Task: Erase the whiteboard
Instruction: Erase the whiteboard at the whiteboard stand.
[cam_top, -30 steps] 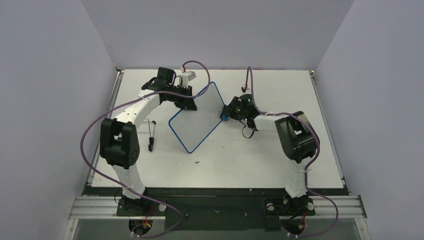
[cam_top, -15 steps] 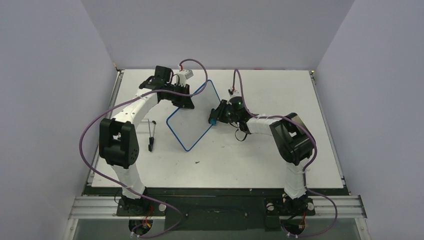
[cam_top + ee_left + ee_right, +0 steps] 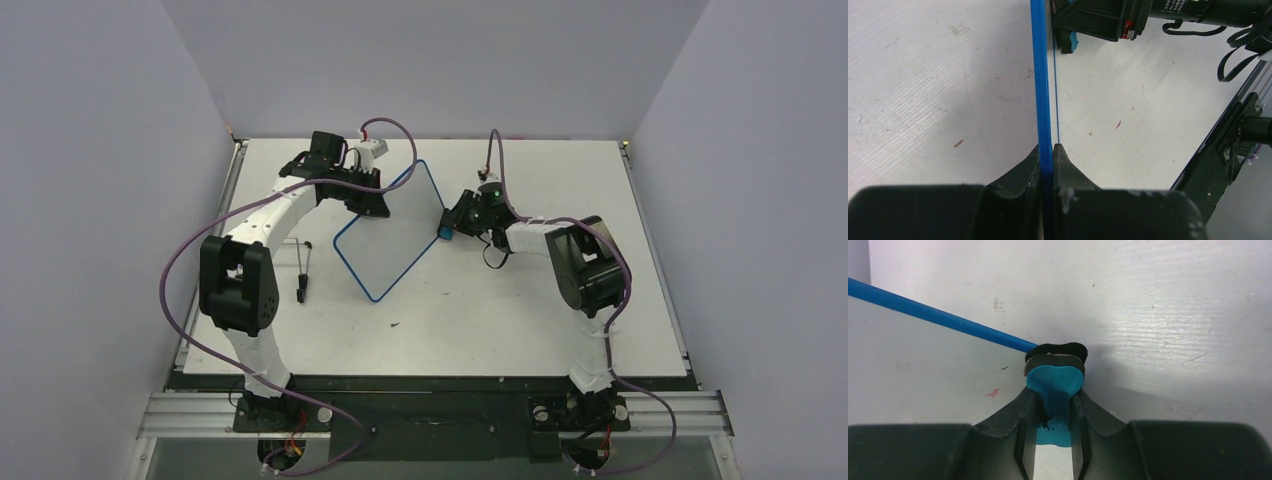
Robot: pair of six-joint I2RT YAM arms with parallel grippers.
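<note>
Left claw (image 3: 1048,152) pinches whiteboard (image 3: 388,240) rim; eraser (image 3: 1055,377) at opposite edge.

Soft, even light from overhead keeps my bench (image 3: 520,300) bright and its shadows faint. In the wrist views my left hand (image 3: 1047,148) and right hand (image 3: 1054,392) loom dark and slightly soft at the bottom edge, while the bench grain is crisp.

White table (image 3: 520,320), thin dark object (image 3: 303,275) near left edge, small dark speck (image 3: 395,323)
</note>
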